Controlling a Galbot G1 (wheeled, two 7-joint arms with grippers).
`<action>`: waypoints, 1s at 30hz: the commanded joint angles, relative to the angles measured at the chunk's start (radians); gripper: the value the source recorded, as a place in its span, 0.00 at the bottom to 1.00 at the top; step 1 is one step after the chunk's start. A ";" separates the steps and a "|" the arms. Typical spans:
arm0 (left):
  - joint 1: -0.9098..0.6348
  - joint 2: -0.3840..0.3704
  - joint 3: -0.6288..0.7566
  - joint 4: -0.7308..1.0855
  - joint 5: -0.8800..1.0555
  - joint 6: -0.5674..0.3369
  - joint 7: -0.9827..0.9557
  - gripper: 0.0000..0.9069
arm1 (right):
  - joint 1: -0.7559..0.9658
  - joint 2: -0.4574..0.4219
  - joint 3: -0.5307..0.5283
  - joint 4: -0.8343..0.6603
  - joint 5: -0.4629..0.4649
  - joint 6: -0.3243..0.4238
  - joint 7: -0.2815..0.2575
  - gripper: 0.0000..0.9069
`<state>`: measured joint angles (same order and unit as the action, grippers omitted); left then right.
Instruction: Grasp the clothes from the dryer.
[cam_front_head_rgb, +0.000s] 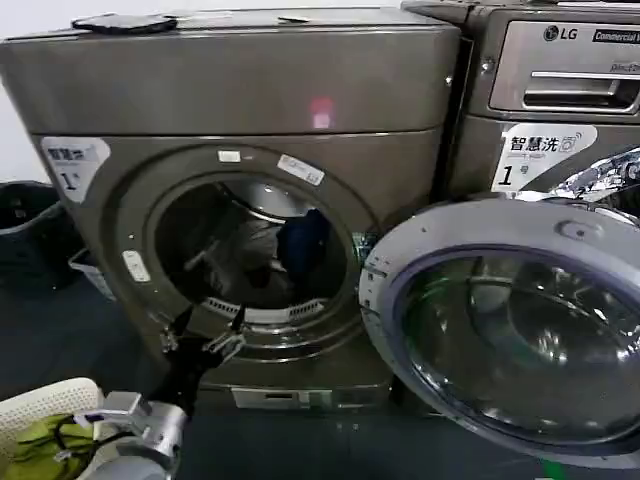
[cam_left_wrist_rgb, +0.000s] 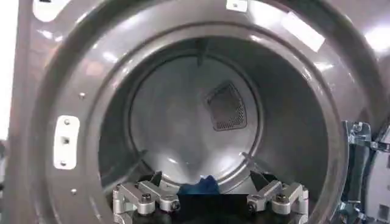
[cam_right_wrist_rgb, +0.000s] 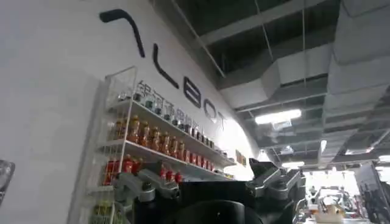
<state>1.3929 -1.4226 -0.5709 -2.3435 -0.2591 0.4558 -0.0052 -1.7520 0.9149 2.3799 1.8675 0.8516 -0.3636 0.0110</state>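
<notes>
The left gripper (cam_front_head_rgb: 207, 328) hangs open at the lower left rim of the dryer (cam_front_head_rgb: 250, 110) porthole, jaws spread wide, holding nothing. Inside the drum lie the clothes (cam_front_head_rgb: 285, 255), a dark navy piece on the drum floor just beyond the fingers (cam_left_wrist_rgb: 146, 198). The door (cam_front_head_rgb: 520, 330) stands swung open at the right. The right gripper (cam_right_wrist_rgb: 210, 189) points up at a wall shelf (cam_right_wrist_rgb: 152, 146), open and empty.

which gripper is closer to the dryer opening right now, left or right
Left. The left gripper sits open at the lower rim of the dryer porthole, facing the drum. The right gripper points up at a shelf wall and ceiling, away from the dryer.
</notes>
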 joint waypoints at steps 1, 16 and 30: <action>0.003 0.001 -0.001 -0.003 0.001 0.000 -0.001 1.00 | 0.001 0.002 -0.001 0.002 0.000 0.000 0.001 1.00; 0.008 0.001 -0.003 -0.013 -0.001 -0.003 0.000 1.00 | -0.010 0.006 0.012 0.014 -0.001 0.007 -0.002 1.00; -0.002 -0.003 -0.001 -0.003 -0.002 -0.004 0.000 1.00 | -0.013 0.006 0.022 0.010 0.006 0.011 -0.002 1.00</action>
<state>1.3914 -1.4257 -0.5723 -2.3481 -0.2604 0.4523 -0.0051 -1.7654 0.9216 2.4015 1.8777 0.8570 -0.3539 0.0085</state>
